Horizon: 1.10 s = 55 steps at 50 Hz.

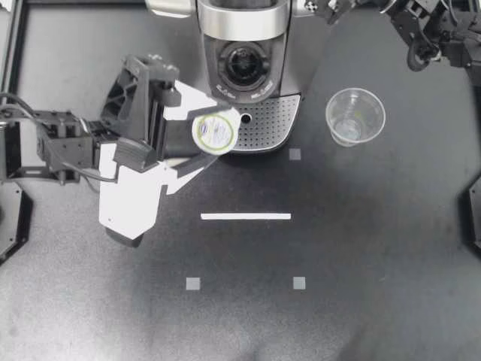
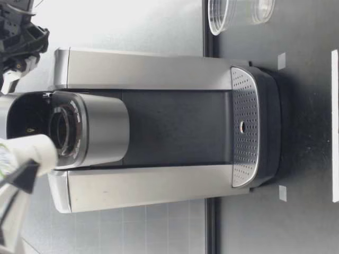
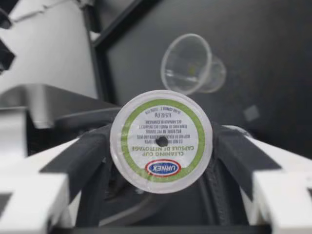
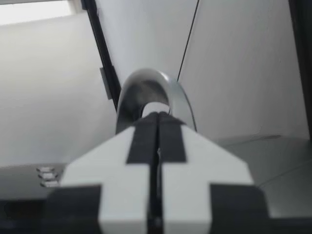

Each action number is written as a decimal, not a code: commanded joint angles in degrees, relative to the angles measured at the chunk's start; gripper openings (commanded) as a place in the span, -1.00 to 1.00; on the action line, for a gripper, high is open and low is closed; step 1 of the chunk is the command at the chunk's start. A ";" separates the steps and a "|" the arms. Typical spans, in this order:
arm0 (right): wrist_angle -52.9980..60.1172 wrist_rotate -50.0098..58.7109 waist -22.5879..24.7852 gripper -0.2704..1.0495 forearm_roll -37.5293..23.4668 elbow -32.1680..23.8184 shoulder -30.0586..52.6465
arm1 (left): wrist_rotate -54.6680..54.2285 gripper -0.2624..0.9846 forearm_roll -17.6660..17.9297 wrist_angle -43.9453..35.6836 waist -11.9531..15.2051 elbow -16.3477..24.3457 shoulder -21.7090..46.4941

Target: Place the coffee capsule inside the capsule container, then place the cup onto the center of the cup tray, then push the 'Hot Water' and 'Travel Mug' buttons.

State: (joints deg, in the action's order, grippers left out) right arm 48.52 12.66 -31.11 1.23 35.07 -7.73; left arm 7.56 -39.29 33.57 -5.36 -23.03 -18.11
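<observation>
My left gripper is shut on the coffee capsule, a white pod with a green-ringed foil lid, held just in front of the coffee machine above the left of the cup tray. The open capsule container lies just beyond it. In the low view the capsule hangs next to the container, nearer that camera. The left wrist view shows the capsule clamped between both fingers. The clear plastic cup stands upright, right of the machine. My right gripper is shut and empty, in front of the machine's silver handle.
The coffee machine fills the back centre of the table. My right arm is folded at the back right corner. A white tape strip and small grey squares mark the dark tabletop in front.
</observation>
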 commanded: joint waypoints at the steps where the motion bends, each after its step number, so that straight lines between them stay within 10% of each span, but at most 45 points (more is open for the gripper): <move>1: 2.02 0.18 -1.41 -0.48 -0.18 0.44 -3.34 | -0.09 0.11 -2.46 -0.18 0.18 2.20 -1.41; 16: 6.06 1.93 -1.41 -0.48 -0.26 7.82 -9.84 | -0.53 0.11 -10.11 -0.09 1.41 2.37 0.70; 55: 6.06 1.93 -1.41 -0.48 -0.26 10.55 -11.34 | -2.37 0.12 -11.34 -1.85 6.42 4.04 5.27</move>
State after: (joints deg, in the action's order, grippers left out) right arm 54.05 14.68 -32.17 0.97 46.14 -17.93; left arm 5.54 -50.36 32.17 0.44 -20.92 -12.30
